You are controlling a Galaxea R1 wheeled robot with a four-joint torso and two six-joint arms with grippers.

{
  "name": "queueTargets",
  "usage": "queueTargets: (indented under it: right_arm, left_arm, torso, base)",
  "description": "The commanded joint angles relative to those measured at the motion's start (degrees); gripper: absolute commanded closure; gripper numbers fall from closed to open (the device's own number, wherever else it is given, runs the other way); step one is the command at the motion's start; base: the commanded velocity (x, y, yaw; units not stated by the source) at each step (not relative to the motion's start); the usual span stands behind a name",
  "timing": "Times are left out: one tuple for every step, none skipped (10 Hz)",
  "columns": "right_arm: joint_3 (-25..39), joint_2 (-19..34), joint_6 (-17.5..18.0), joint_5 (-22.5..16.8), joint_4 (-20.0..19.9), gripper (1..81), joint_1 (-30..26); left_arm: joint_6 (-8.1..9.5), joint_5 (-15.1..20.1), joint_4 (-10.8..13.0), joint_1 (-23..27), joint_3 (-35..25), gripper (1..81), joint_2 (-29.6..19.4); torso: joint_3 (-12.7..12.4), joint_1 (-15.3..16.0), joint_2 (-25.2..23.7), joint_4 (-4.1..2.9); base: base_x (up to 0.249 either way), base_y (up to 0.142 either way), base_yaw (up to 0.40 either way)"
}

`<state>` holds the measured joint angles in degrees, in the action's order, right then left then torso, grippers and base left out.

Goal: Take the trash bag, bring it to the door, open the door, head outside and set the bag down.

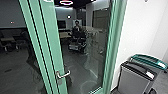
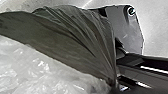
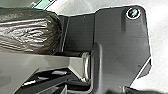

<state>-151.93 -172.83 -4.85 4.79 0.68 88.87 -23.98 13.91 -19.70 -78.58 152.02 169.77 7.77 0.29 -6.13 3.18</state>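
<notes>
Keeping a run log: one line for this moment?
door: green frame, lever handle; trash bag: gathered, left wrist view; bins: right of door

No text, brand, number or sign can be read. A pale, label-like patch (image 1: pixel 150 75) is seen on the dark top of the grey bin (image 1: pixel 130 78), and another pale patch (image 1: pixel 162 65) is seen on the green top of the bin beside it (image 1: pixel 146 59); no lettering can be made out on either.
</notes>
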Motion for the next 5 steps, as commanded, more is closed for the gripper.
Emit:
queueTargets:
  right_arm:
    - [0.33,-0.09,-0.07,-2.95,0.55,1.0,-2.6]
    - [0.33,-0.09,-0.07,-2.95,0.55,1.0,-2.6]
    - [0.33,0.0,-0.15,-2.95,0.55,1.0,-2.6]
    - [0.33,-0.09,-0.15,-2.95,0.55,1.0,-2.51]
    - [0.33,-0.08,-0.07,-2.95,0.55,1.0,-2.59]
  left_arm:
    - [-0.37,4.28,-0.43,3.65,-0.05,81.1,-0.39]
    - [-0.37,4.28,-0.43,3.65,-0.05,81.1,-0.39]
    - [-0.37,4.28,-0.43,3.73,-0.05,81.1,-0.3]
    - [-0.37,4.28,-0.43,3.65,-0.05,81.1,-0.3]
    - [-0.36,4.28,-0.43,3.65,-0.05,81.1,-0.3]
  torso:
    - [0.0,0.0,0.0,0.0]
    - [0.0,0.0,0.0,0.0]
    - [0.0,0.0,0.0,0.0]
    - [0.0,0.0,0.0,0.0]
    - [0.0,0.0,0.0,0.0]
  base:
    - [0.173,0.0,0.0]
    - [0.172,0.0,0.0]
    - [0.161,0.0,0.0]
    - [0.159,0.0,0.0]
    - [0.147,0.0,0.0]
